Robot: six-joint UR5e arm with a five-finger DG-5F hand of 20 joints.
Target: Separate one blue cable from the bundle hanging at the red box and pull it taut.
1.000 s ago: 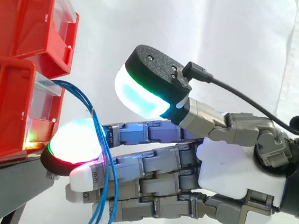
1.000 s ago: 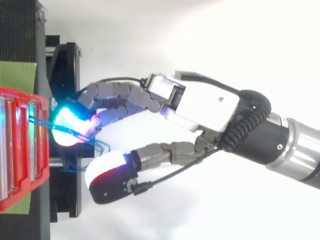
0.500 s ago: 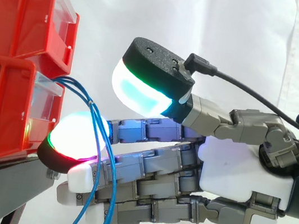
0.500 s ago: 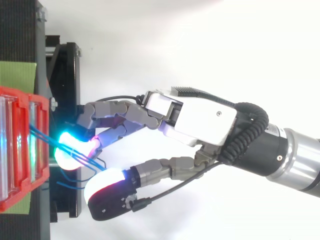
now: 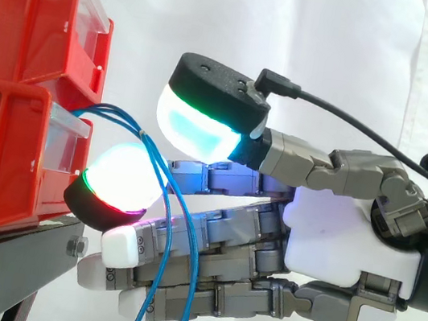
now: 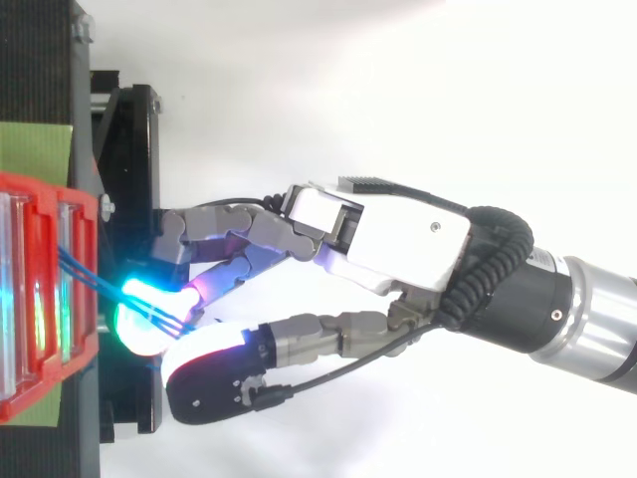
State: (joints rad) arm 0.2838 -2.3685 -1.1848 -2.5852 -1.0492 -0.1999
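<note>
- Since the frame one second earlier, the hand has lifted and drawn slightly back from the red box, and its thumb has swung closer to the fingers.
- Side view: the blue cables leave the front of the lower bin, arch over one glowing fingertip pad, then hang down across the straight fingers.
- Side view: the thumb pad sits just above that arch. A narrow gap remains, so the hand is unclamped and the strands merely rest on the fingertip.
- Top view: the thumb lies offset to one side of the cable-bearing fingertip, above the black stand. The hanging lengths seen from the side are hidden here.
</note>
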